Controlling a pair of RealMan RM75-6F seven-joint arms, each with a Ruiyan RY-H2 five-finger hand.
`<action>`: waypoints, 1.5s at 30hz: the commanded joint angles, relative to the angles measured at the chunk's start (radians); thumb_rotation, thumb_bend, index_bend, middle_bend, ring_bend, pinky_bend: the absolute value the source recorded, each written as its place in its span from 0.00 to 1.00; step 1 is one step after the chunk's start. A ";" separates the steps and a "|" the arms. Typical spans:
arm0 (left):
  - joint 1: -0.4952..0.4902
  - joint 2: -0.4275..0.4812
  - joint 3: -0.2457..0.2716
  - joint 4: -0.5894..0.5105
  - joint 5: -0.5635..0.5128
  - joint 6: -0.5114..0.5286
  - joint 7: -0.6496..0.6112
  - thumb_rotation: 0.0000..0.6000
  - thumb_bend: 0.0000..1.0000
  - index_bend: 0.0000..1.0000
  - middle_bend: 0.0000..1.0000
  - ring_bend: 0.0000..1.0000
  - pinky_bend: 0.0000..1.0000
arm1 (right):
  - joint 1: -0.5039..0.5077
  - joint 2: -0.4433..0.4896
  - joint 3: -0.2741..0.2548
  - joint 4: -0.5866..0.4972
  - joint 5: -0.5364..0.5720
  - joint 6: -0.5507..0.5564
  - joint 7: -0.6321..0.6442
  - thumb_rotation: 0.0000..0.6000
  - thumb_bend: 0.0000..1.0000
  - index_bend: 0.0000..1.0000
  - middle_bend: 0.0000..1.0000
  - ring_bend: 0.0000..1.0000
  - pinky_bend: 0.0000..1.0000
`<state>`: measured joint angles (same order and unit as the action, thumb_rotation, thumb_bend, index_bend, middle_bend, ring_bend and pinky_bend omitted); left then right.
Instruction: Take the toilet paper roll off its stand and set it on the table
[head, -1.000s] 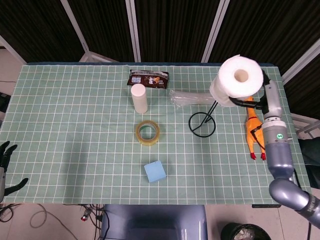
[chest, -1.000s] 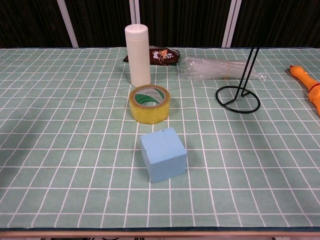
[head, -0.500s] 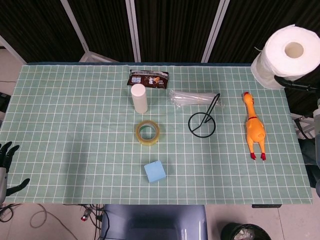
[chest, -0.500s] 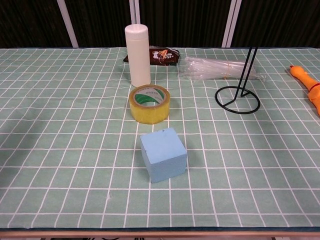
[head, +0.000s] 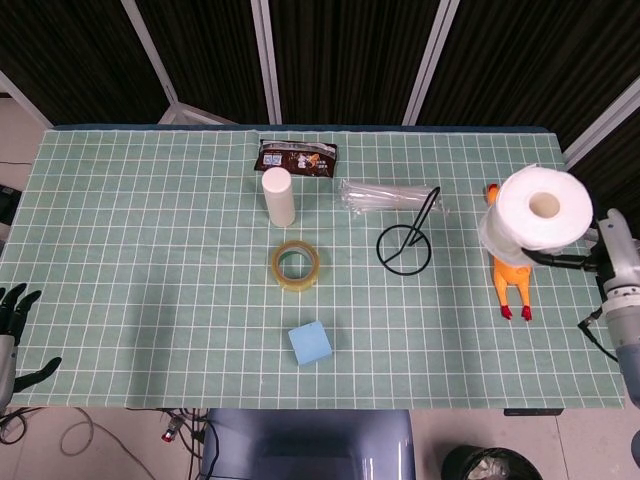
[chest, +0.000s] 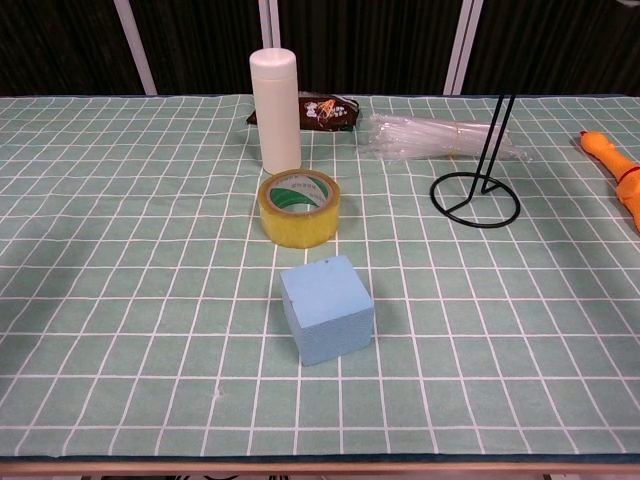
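Observation:
The white toilet paper roll (head: 534, 209) is off its stand and hangs in the air over the right side of the table, hiding the middle of a rubber chicken below it. My right hand (head: 570, 262) grips it from the right; only dark fingers show past the roll's lower edge. The bare black wire stand (head: 405, 244) (chest: 478, 190) stands upright left of the roll. My left hand (head: 14, 332) hangs off the table's front left corner, fingers apart and holding nothing. The chest view shows neither hand nor the roll.
An orange rubber chicken (head: 511, 279) (chest: 616, 178) lies under the roll. A clear plastic packet (head: 385, 195), brown snack bag (head: 296, 157), white cylinder (head: 278, 196), yellow tape roll (head: 296, 265) and blue cube (head: 310, 343) sit toward the middle of the green checked cloth (head: 140, 250).
My right hand carried the roll off the stand, out past the far right corner, then down and toward the front; it now hangs over the chicken. The left hand stayed still.

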<state>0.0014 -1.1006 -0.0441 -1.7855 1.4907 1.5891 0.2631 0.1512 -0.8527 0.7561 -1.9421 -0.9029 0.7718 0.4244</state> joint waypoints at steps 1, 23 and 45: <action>0.000 0.001 -0.001 0.000 -0.001 0.000 -0.003 1.00 0.07 0.14 0.04 0.00 0.00 | -0.056 -0.072 -0.096 0.000 -0.148 -0.019 0.112 1.00 0.00 0.46 0.38 0.12 0.00; -0.001 -0.001 -0.002 0.005 0.000 0.001 -0.003 1.00 0.07 0.15 0.04 0.00 0.00 | 0.014 -0.440 -0.376 0.198 -0.436 0.071 0.212 1.00 0.00 0.46 0.37 0.07 0.00; -0.001 -0.002 -0.001 0.004 -0.001 -0.001 0.004 1.00 0.07 0.14 0.04 0.00 0.00 | 0.094 -0.682 -0.448 0.414 -0.400 0.218 0.123 1.00 0.00 0.44 0.31 0.03 0.00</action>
<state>0.0004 -1.1023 -0.0453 -1.7818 1.4901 1.5887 0.2665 0.2402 -1.5304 0.3133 -1.5345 -1.2990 0.9890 0.5458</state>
